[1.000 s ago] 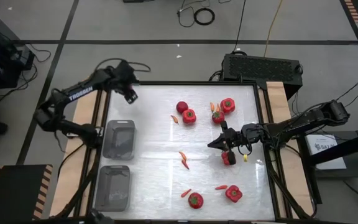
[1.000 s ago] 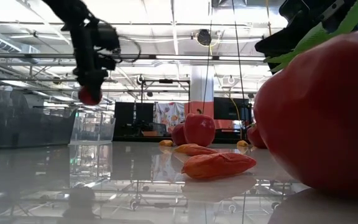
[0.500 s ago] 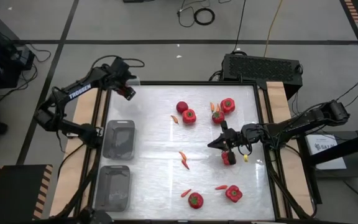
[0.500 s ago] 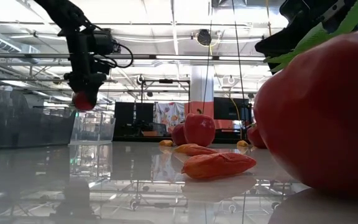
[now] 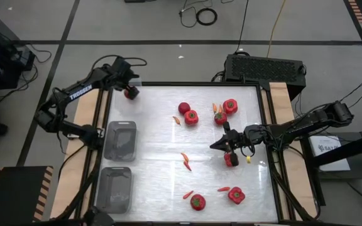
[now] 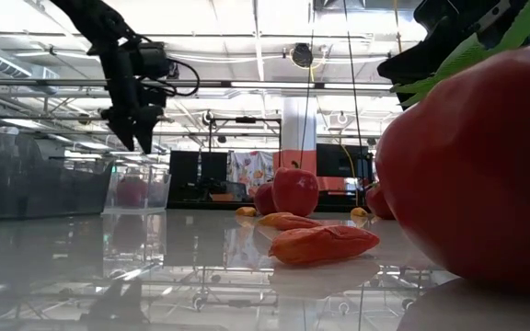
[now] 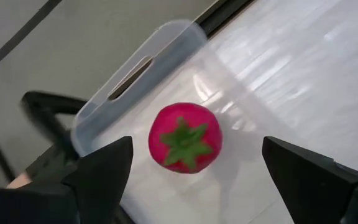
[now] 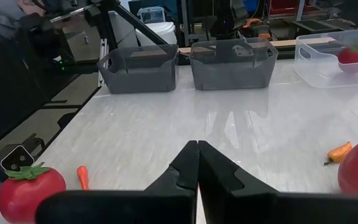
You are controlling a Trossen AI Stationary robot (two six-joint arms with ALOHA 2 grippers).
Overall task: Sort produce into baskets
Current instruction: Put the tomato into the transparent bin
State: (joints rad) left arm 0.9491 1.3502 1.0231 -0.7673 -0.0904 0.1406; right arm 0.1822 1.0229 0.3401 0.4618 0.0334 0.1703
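My left gripper (image 5: 128,88) hangs open above the small clear basket (image 7: 135,68) at the table's far left corner. A round red tomato (image 7: 185,138) with a green stem cap lies inside that basket, cap up, between and below my spread fingers and apart from them; it also shows in the low view (image 6: 132,191). My right gripper (image 5: 222,145) is shut and empty, well above the table at the middle right, next to a red pepper (image 5: 230,158). Two grey baskets (image 5: 120,139) (image 5: 114,188) stand along the left edge.
Tomatoes and peppers lie at the far middle (image 5: 191,117) (image 5: 230,106) and near the front edge (image 5: 197,201) (image 5: 235,195). Slim chilis (image 5: 185,161) (image 5: 223,188) lie between them. A black box (image 5: 266,68) stands beyond the far right edge.
My left gripper has carried the tomato a little toward the table's far left corner, over the clear basket, and has opened. The tomato has dropped out of the fingers and now lies in the clear basket.
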